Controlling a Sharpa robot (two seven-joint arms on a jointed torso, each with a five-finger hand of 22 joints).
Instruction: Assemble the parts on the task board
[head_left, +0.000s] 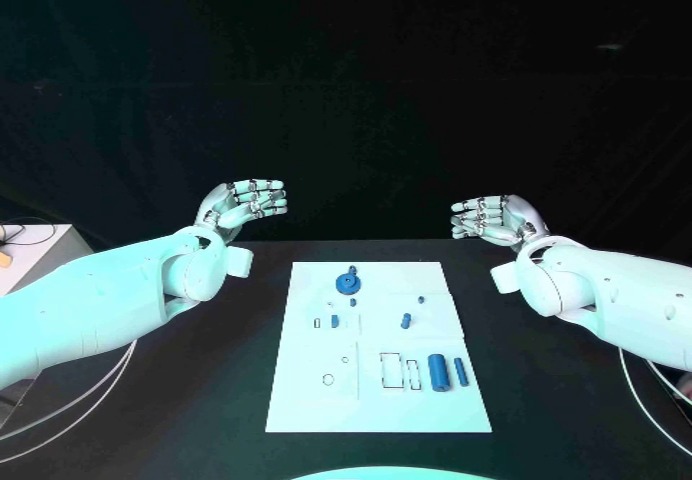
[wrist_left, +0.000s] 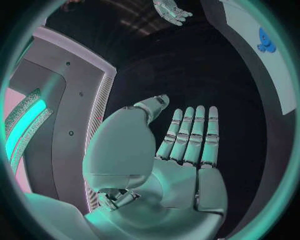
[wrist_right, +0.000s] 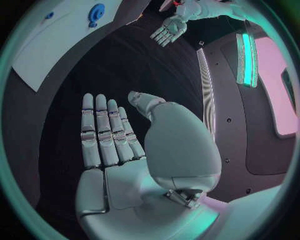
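The white task board (head_left: 433, 400) lies in the middle of the black table. A round blue part (head_left: 349, 281) stands near its far edge, also seen as the blue part (wrist_left: 266, 41) and the blue part (wrist_right: 96, 13). Two blue cylinders (head_left: 447, 372) lie side by side near the board's front right. Small blue pieces (head_left: 405, 320) sit mid-board. My left hand (head_left: 245, 205) is raised beyond the board's far left corner, fingers apart, holding nothing. My right hand (head_left: 490, 217) hovers beyond the far right corner, also empty. The left palm (wrist_left: 181, 165) and right palm (wrist_right: 119, 165) are cupped with partly bent fingers.
A pale box (head_left: 22, 250) with cables stands at the table's left edge. Black table surface (head_left: 562, 400) surrounds the board on both sides. Grey panels with a lit strip (wrist_right: 247, 50) stand behind the hands.
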